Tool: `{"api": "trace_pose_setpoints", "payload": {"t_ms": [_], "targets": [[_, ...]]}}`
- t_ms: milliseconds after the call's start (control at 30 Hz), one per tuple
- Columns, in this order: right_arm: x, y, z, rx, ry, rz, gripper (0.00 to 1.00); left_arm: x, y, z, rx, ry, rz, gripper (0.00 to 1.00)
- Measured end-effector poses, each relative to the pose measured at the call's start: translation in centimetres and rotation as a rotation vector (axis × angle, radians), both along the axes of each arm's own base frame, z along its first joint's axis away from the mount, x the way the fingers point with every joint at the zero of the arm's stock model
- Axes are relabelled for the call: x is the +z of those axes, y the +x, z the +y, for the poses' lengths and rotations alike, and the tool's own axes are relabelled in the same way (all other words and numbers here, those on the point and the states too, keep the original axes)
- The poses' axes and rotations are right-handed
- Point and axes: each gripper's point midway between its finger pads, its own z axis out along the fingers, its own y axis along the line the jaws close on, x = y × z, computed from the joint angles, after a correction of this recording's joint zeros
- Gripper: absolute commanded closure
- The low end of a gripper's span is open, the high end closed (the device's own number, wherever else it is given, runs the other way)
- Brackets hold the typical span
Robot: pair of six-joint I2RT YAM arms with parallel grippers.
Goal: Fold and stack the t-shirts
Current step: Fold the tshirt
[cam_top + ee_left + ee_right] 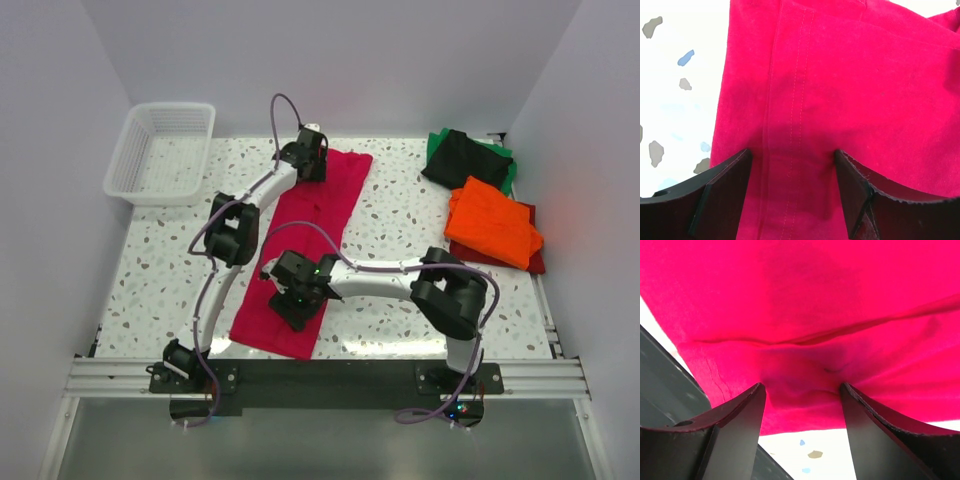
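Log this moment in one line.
left pincer: open, far end of crimson-pink cloth t-shirt | right pincer: open, near end | shirt: lying as long strip

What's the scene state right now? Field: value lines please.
active item: crimson-pink t-shirt, lying as a long narrow strip, centre
left arm: left end effector open, jaws either side of a seam at the strip's far end
right arm: right end effector open, over the strip's near end
right pile: orange t-shirt on dark red t-shirt
far-right pile: black t-shirt on green t-shirt
basket: white mesh basket, far-left corner
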Motion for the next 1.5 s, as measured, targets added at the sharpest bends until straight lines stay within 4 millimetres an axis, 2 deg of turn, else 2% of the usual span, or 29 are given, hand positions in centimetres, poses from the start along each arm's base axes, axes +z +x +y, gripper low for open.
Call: {"api": "trace_pose_setpoints", "payload": {"t_ms": [800,1067,1233,1500], "targets": [[-0.5,-2.2,-8.2,0.015,-0.221,0.009,0.36,0.3,0.5,1.1,0.230,-0.093,-0.021,0.26],[-0.4,-2.4,-10.3,0.029,-0.309,0.009,0.39,0.4,1.6,1.2,0.252,-0.125,-0.039,0.23],[0.3,-2.0,-9.9,0.027,-0.322,0.004,0.40,0.6,2.6,1.3,0.262,-0.171,-0.062,0.23],[3.0,0.9,-5.2,-0.008,-0.220,-0.086,0.41,1.2,4.8,1.0,0.238,-0.262,-0.120,0.21]]}}
